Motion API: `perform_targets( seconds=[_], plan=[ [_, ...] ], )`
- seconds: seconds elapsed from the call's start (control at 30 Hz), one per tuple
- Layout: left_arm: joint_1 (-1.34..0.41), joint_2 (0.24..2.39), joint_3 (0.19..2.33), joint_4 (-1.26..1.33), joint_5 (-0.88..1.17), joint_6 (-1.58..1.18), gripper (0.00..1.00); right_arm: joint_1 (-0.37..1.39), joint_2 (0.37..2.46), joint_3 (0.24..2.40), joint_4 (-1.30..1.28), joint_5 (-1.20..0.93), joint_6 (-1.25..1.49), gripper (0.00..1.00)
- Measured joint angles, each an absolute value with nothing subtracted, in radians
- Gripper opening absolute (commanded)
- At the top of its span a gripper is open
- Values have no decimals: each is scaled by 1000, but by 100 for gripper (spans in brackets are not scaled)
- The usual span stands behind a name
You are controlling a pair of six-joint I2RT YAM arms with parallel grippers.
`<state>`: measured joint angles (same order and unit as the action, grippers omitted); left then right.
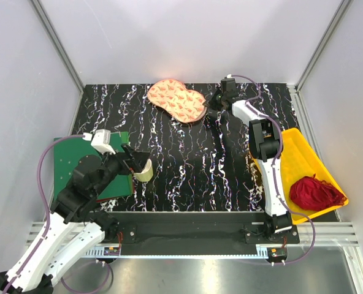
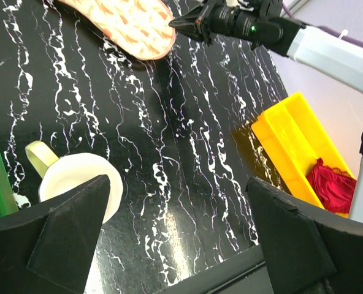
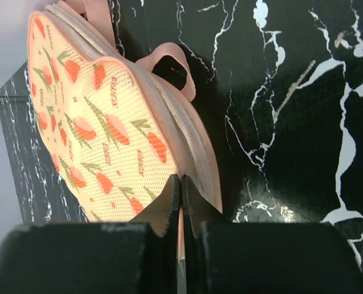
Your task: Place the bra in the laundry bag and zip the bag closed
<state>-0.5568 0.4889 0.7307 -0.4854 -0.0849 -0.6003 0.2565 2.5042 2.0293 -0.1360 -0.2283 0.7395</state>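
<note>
The laundry bag [image 1: 175, 100], peach-pink with red marks, lies flat at the back middle of the table; it also shows in the left wrist view [image 2: 129, 24] and the right wrist view [image 3: 95, 122]. My right gripper [image 1: 209, 107] is at the bag's right end, its fingers shut [image 3: 181, 180] on a thin pink strip at the bag's zip rim. The red lacy bra [image 1: 316, 193] lies bunched in the yellow tray [image 1: 298, 138], far from both grippers; it also shows in the left wrist view [image 2: 332, 184]. My left gripper [image 1: 138, 162] is open and empty [image 2: 178, 184] above the table's near left.
A cream cup [image 2: 77, 180] with a yellow-green handle stands just by my left gripper's left finger. A green board [image 1: 77, 162] lies under the left arm. The yellow tray sits at the right edge [image 2: 279, 131]. Grey walls enclose the black marbled table.
</note>
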Motion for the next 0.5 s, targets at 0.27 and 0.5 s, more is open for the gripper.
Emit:
perform_targets(
  seconds=[0.27,0.5],
  plan=[
    [-557,515,735,-486,-47,-622,99,257,2323,1829,-203,-175,593,0],
    [-557,540,735,-486,-35,-678,99,265,1821,1443,-192,-53,350,0]
  ],
)
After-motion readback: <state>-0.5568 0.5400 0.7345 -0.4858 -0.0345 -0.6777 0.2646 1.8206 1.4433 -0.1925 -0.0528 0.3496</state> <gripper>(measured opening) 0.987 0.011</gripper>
